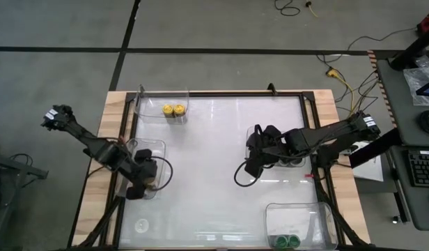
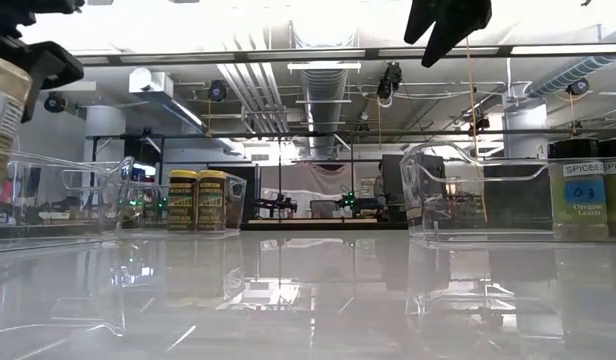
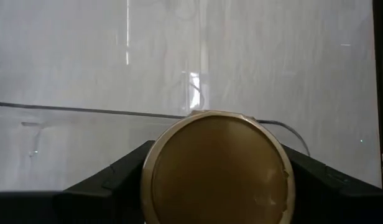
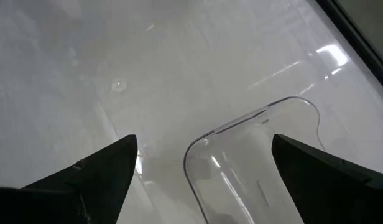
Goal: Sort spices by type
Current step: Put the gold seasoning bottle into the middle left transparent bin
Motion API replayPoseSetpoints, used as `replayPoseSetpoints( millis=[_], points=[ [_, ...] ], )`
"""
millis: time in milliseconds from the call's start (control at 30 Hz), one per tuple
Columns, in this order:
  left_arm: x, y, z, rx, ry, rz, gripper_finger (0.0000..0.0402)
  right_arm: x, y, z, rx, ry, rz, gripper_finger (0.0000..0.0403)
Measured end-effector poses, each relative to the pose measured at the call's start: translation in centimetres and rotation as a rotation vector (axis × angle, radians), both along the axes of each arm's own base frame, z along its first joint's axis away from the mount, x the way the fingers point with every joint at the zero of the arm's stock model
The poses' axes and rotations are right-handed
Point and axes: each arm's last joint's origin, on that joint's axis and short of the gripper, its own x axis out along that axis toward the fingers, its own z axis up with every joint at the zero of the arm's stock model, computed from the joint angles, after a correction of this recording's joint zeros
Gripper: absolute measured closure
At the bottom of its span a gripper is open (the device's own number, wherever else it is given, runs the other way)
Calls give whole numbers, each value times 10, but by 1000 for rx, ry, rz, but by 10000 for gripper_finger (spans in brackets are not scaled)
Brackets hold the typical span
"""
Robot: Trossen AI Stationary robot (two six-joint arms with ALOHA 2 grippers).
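Spice jars, one label legible
Green-lidded jar (image 2: 578,195) reads "SPICES, Oregano Leaves"; left pincer (image 3: 216,186) grasps tan-lidded jar (image 3: 217,168); right pincer (image 4: 201,168) released.

The floor (image 1: 221,24) around the table is gray, with dark lines across it. Yellow and black cables (image 1: 343,77) lie on it at two o'clock. A desk with a keyboard (image 1: 420,167) stands at three o'clock. In the low view, big pipes (image 2: 323,85) and bright lights (image 2: 278,150) hang from the ceiling.
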Motion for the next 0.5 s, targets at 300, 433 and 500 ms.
replayPoseSetpoints(
  millis=[300,433,500],
  points=[
    [0,-7,-11,-39,-17,23,147,0,0,0,0,1,0,39],
    [0,-8,-16,-38,-24,23,147,0,0,0,1,0,-2,39],
    [-1,-8,-21,-30,-10,32,147,0,0,0,3,0,-4,39]
  ],
)
